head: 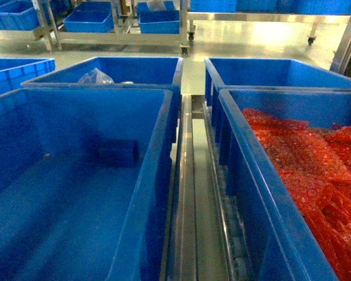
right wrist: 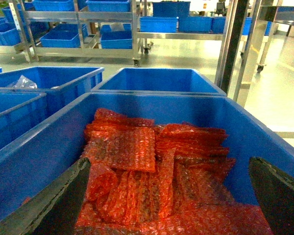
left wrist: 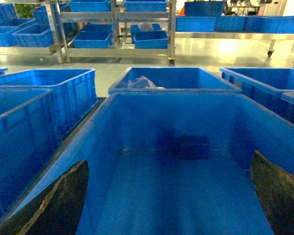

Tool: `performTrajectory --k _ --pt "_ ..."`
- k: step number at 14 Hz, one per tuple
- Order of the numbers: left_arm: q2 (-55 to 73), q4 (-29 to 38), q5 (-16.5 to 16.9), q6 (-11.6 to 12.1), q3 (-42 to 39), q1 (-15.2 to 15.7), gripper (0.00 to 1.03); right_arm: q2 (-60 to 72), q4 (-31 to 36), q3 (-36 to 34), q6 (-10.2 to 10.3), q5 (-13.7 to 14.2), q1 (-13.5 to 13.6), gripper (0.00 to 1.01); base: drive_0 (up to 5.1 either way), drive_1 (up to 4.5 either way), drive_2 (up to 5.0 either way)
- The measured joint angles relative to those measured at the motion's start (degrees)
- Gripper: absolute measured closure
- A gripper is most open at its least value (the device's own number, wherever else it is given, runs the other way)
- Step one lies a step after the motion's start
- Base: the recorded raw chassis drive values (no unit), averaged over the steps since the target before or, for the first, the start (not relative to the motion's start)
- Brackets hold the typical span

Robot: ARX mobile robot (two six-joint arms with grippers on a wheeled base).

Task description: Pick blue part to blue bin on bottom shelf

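Observation:
A dark blue block, the blue part (head: 118, 153) (left wrist: 193, 147), lies on the floor of the large left blue bin (head: 157, 175) (left wrist: 112, 127), against its far wall. This bin stands on the bottom shelf (head: 187, 193), whose steel centre rail runs between the two front bins. My left gripper (left wrist: 169, 161) hangs open above this bin's near end, nothing between its dark fingers (left wrist: 63, 196), well short of the part. My right gripper (right wrist: 169, 161) is open over the right bin (right wrist: 54, 142), which is full of red bubble-wrap bags (right wrist: 152, 166) (head: 316, 170). Neither gripper shows in the head view.
Two more blue bins (head: 123, 70) (head: 281, 70) stand behind the front pair; the left one holds a clear plastic bag (head: 95, 76). Another bin (head: 17, 70) sits at far left. Steel racks on castors with bins (head: 158, 23) stand across the floor. A steel upright (right wrist: 232, 44) rises at right.

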Motion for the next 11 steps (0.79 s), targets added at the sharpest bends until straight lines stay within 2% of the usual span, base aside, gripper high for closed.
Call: performTrajectory --k 11 --pt "0.00 0.00 0.00 -0.02 0.00 0.00 0.05 0.00 0.02 0.00 0.00 0.00 0.00 0.03 0.0 0.00 0.0"
